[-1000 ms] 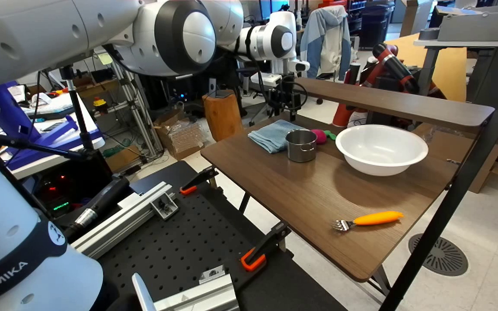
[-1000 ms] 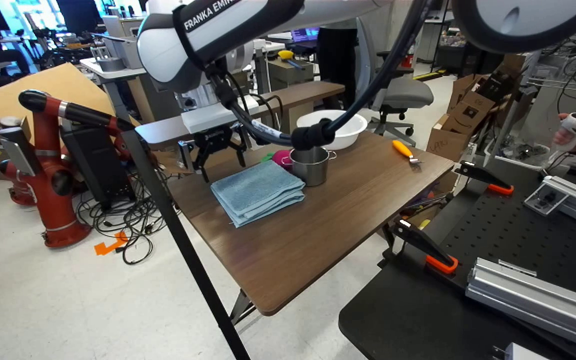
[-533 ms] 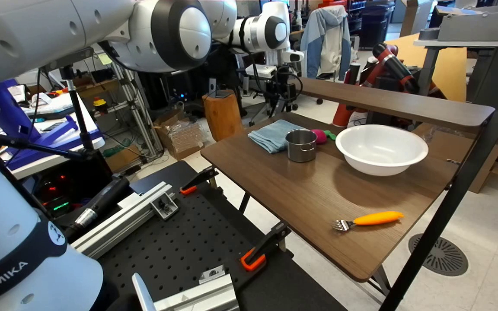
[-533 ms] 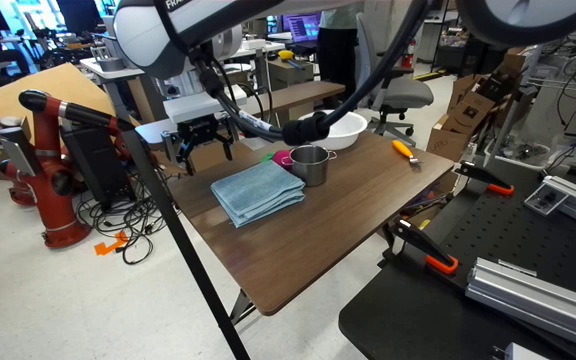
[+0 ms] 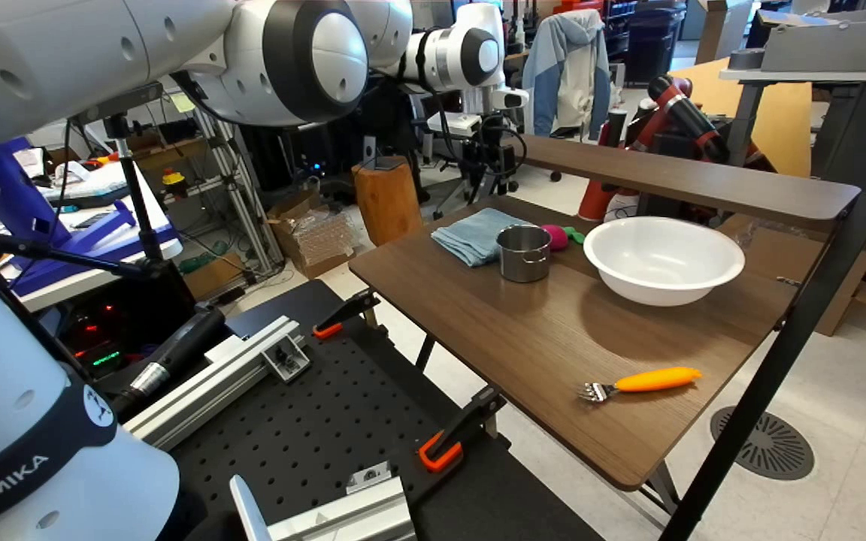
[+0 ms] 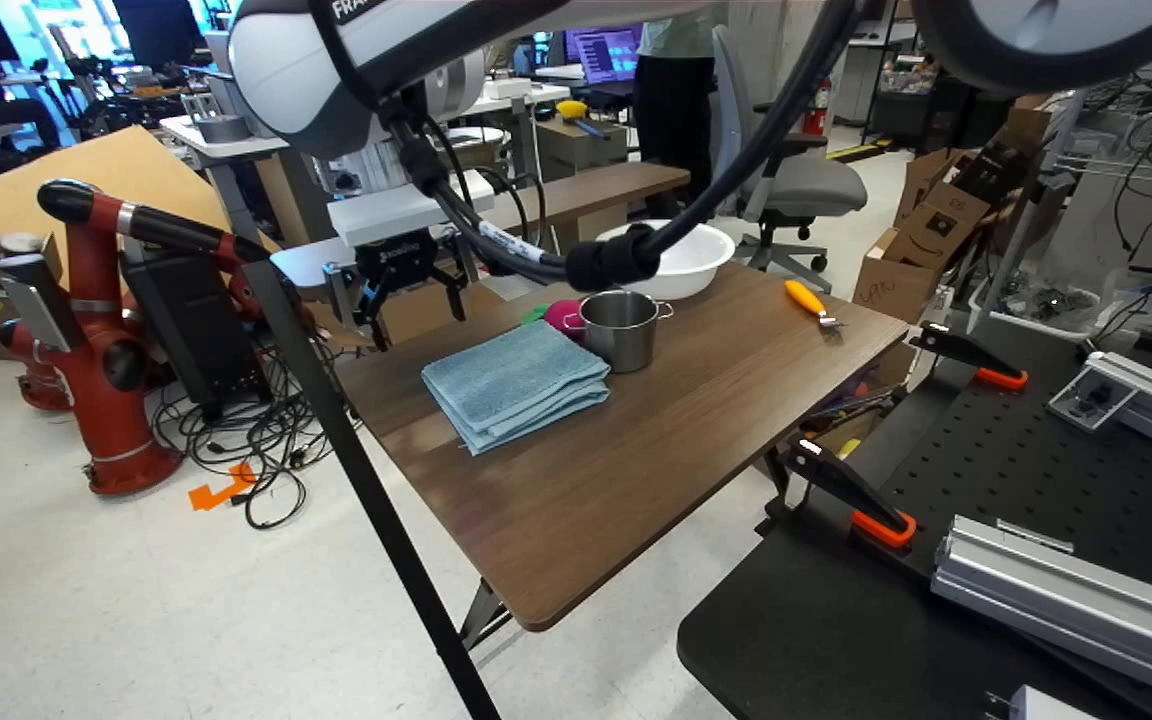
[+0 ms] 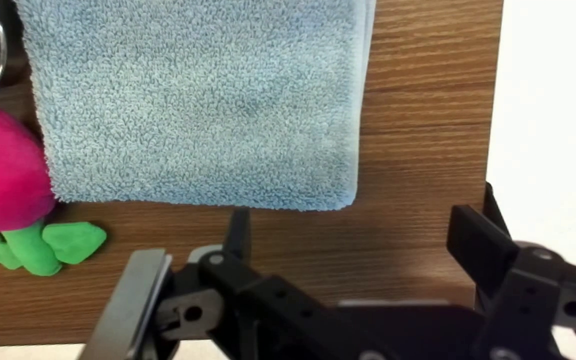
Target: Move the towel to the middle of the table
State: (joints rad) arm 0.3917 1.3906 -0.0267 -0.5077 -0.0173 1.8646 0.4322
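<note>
The towel, a folded light blue-grey cloth, lies flat near one end of the brown table (image 5: 478, 323). It shows in both exterior views (image 5: 470, 234) (image 6: 516, 380) and fills the upper part of the wrist view (image 7: 198, 110). My gripper (image 6: 419, 330) hangs in the air above the table's back corner, to the left of the towel and apart from it in that exterior view. In the wrist view my gripper (image 7: 350, 220) has its fingers wide apart, with only bare wood between them. The towel's near edge lies just beyond the left fingertip in the picture.
A steel pot (image 6: 620, 330) stands right beside the towel. A pink and green plush (image 7: 5, 170) lies beside the towel and pot. A white bowl (image 5: 662, 259) and an orange-handled fork (image 5: 655, 379) are farther along. A raised shelf (image 5: 688, 176) runs along the table's back.
Over the first half second the gripper moved left and slightly up in an exterior view, away from the towel. Since then it has stayed still. The towel has not moved.
</note>
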